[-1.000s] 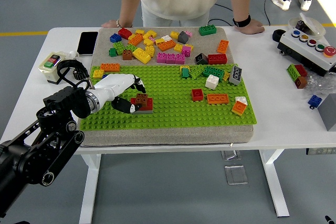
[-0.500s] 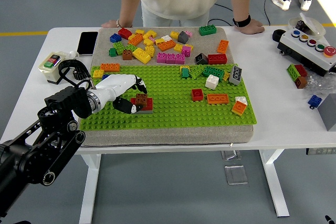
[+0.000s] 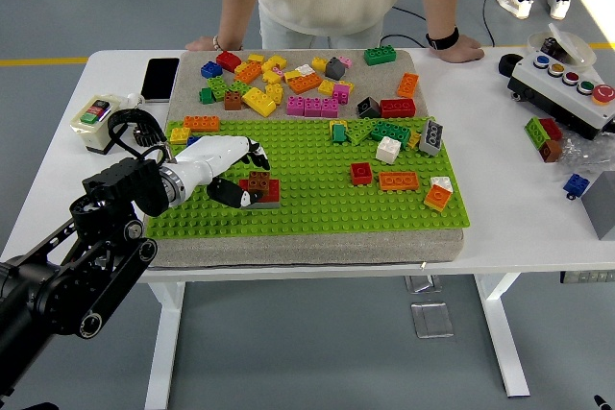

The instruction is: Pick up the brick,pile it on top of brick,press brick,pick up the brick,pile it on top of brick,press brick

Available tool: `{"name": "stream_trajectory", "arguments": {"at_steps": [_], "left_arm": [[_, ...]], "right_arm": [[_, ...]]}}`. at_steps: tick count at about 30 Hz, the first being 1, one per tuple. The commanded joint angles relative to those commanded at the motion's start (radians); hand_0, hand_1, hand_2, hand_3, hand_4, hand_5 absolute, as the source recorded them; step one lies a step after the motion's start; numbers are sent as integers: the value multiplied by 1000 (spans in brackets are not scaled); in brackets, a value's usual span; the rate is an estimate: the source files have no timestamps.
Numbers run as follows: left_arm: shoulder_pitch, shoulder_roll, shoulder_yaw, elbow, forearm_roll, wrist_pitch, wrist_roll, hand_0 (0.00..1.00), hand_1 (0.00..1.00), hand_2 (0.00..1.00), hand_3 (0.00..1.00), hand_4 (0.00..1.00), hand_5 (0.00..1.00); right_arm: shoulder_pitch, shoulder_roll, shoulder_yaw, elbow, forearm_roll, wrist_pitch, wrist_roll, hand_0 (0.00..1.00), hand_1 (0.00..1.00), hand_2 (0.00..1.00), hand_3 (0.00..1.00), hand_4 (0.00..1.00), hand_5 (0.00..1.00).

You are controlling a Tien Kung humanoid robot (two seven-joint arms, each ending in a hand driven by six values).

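Observation:
A small brown brick (image 3: 258, 180) sits on top of a red brick (image 3: 268, 191) at the left of the green baseplate (image 3: 317, 201). My left hand (image 3: 246, 176), white with black fingertips, is curled around this stack. Its thumb rests at the near left side and its fingers (image 3: 256, 153) lie just behind the stack, but it is not shut on the brown brick. More bricks stand on the plate: a red one (image 3: 361, 173), an orange one (image 3: 398, 180) and a white one (image 3: 388, 149). My right arm is out of view.
Several loose bricks (image 3: 288, 84) lie on the grey mat behind the plate. A person stands at the far side with a hand (image 3: 202, 44) and the other hand (image 3: 457, 48) resting on the table. There is a phone (image 3: 159, 79), a button box (image 3: 97, 121) and a control box (image 3: 567, 79).
My left arm has not moved. The hand stays around the brown and red stack, and the bricks have not moved.

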Motion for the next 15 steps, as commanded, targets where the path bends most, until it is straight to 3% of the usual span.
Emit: {"name": "stream_trajectory", "arguments": {"at_steps": [15], "left_arm": [[-5, -2, -1, 3, -1, -1, -1, 782, 716, 716, 640, 754, 183]], "right_arm": [[-1, 0, -1, 0, -1, 2, -1, 754, 675, 723, 733, 998, 645]]}}
